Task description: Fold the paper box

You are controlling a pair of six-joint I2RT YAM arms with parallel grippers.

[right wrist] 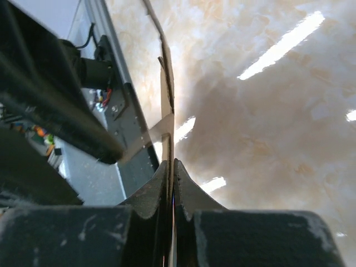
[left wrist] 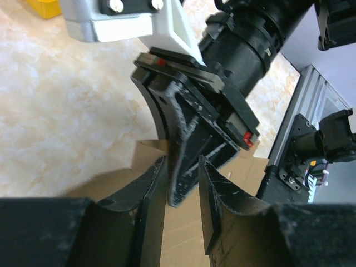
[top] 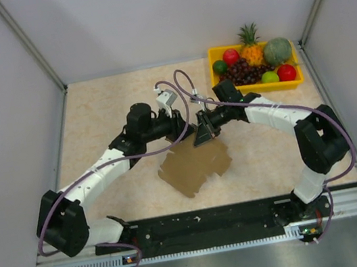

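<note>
Cardboard is the thing to watch: the paper box (top: 194,166) is a flat brown sheet with notched flaps, not yet a box, in the middle of the table (top: 107,118). It spreads toward the near side from the spot where the two grippers meet. Its far edge sits right under them, and the body of the sheet runs near and slightly left of that point.

The right gripper (top: 203,134) comes in from the far right and has that far edge. In the right wrist view its fingers (right wrist: 150,189) are pressed together on the thin board, which shows edge-on and runs straight away from the tips, so the sheet lies in line with the pinch.

The left gripper (top: 183,129) comes in from the left and meets it nose to nose. In the left wrist view its fingers (left wrist: 217,194) stand a little apart, with one black finger of the other gripper showing in the gap and cardboard below and to the left. Nothing looks clamped, though whether the pads touch the board is hidden.

The right gripper's tips are on the held edge and the left gripper's are farther from it, so my guess is that the next fold turns on the left one: the free flap lies just left of and below its tips, and the board must go between them rather than beside them.

The yellow fruit tray (top: 253,88) sits well apart at the far right.
</note>
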